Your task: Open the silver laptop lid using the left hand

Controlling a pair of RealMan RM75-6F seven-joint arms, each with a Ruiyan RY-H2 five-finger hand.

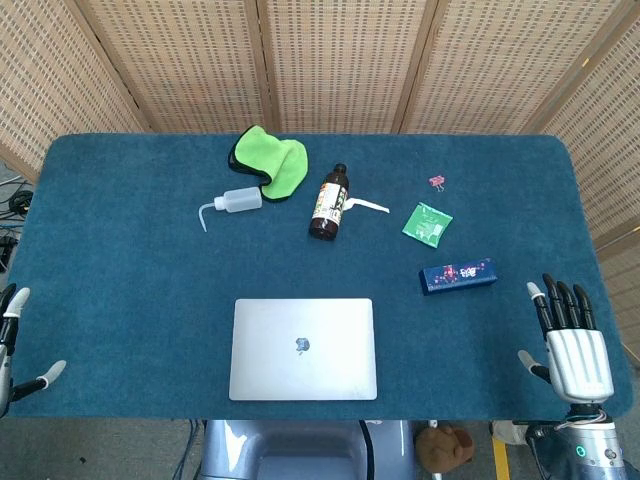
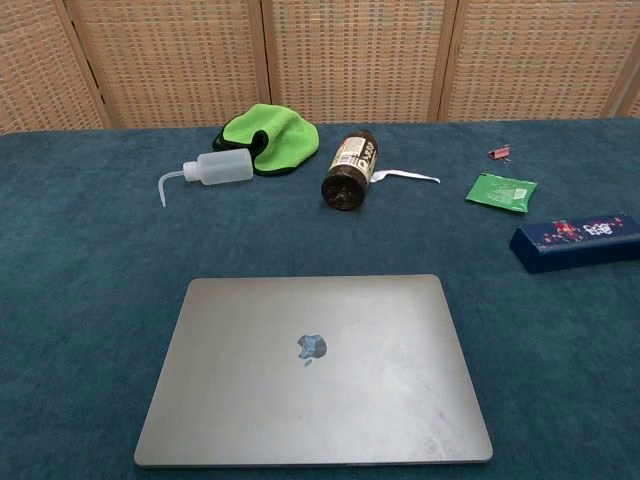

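The silver laptop [image 1: 303,348] [image 2: 314,368] lies shut and flat near the front edge of the blue table, logo up. My left hand [image 1: 14,345] shows only partly at the table's front left corner, fingers apart, well left of the laptop and holding nothing. Over at the front right edge my right hand [image 1: 570,343] hovers with fingers spread and empty, far from the laptop. Neither hand appears in the chest view.
Behind the laptop lie a white squeeze bottle [image 1: 236,203], a green cloth [image 1: 272,160], a brown bottle [image 1: 329,201] on its side, a green packet [image 1: 427,222], a small pink clip [image 1: 437,181] and a dark blue box [image 1: 457,275]. A wicker screen [image 1: 330,60] stands behind the table.
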